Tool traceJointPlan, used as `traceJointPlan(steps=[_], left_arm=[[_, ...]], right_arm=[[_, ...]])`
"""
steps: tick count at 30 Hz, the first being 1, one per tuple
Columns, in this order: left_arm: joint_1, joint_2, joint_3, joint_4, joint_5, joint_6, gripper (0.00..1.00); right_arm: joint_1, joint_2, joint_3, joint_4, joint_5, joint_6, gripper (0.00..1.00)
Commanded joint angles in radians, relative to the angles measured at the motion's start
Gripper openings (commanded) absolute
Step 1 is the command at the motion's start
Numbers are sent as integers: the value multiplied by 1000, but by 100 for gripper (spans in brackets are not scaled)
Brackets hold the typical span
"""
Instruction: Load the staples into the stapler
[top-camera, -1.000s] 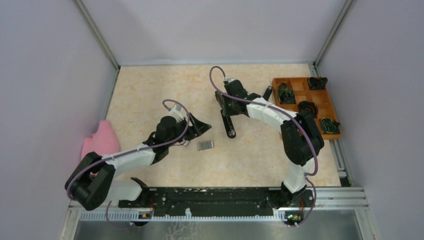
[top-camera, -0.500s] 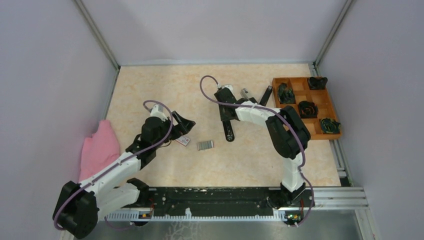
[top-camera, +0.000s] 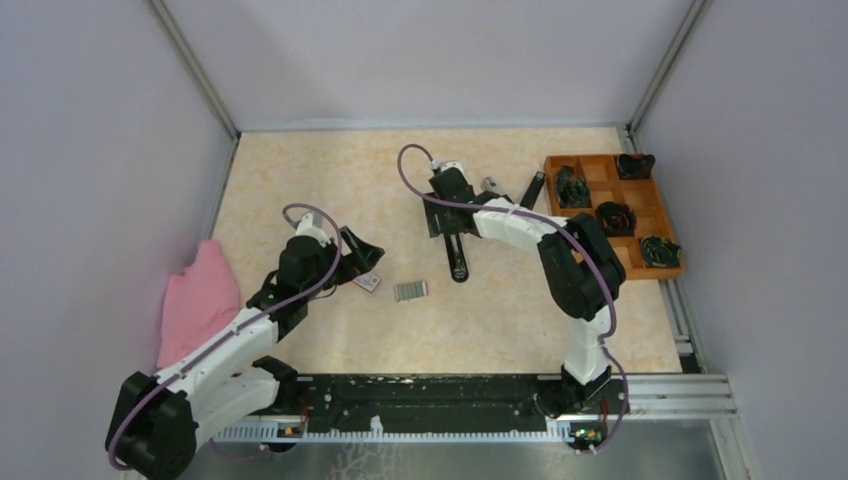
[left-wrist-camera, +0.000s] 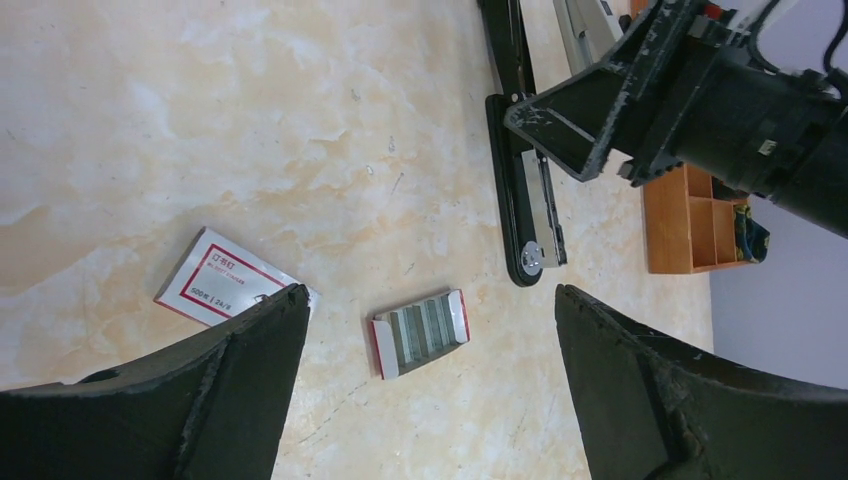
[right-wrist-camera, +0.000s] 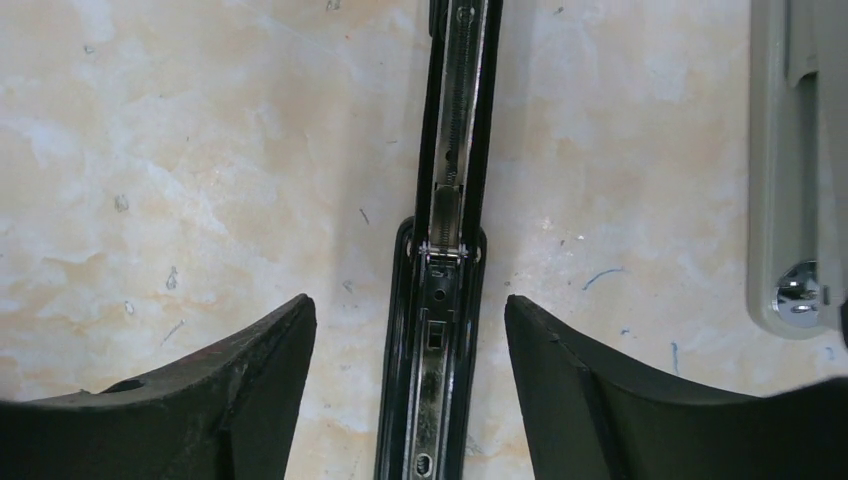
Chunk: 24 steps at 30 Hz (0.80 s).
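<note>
Top view: the black stapler (top-camera: 456, 252) lay opened out flat on the table. The staples (top-camera: 411, 290) lay just left of its near end, not touching it. A red-and-white box (top-camera: 368, 282) sat further left of the stapler, beside the staples. The left gripper (top-camera: 362, 262) hung left of the stapler, over the box. The right gripper (top-camera: 445, 215) was over the stapler's far half. A grey stapler (top-camera: 490, 186) and wooden tray (top-camera: 600, 178) sat to its right, a pink cloth (top-camera: 200, 298) far left.

Left wrist view: the left gripper (left-wrist-camera: 430, 295) had its jaws spread wide w/ nothing btwn them but the staples on the table below. The staples (left-wrist-camera: 425, 326) sat in a small red-edged card tray (left-wrist-camera: 378, 345), left of the stapler (left-wrist-camera: 522, 200) and apart from it. The box (left-wrist-camera: 225, 282) lay beyond them.

Right wrist view: the right gripper (right-wrist-camera: 408, 300) stood w/ jaws apart, straddling the stapler (right-wrist-camera: 445, 300). Bare table showed on both sides; neither finger touched it. The stapler's metal channel faced up.
</note>
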<state>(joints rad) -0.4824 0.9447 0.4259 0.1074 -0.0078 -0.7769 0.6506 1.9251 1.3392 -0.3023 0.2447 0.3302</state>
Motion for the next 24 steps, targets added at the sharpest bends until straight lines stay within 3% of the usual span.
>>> traceJointPlan(steps=[1,12,24], left_arm=[[23,-35,0,-31,28,42,97],[42,-44,-22,-46,88,68,99],[44,-16,-27,-8,149,88,99]], right_arm=[[-51,-118,56,-31,-39,-116,72],[-242,-139,64,-33,-32,-296,77],[-334,51,226,-99,-131,-385,71]])
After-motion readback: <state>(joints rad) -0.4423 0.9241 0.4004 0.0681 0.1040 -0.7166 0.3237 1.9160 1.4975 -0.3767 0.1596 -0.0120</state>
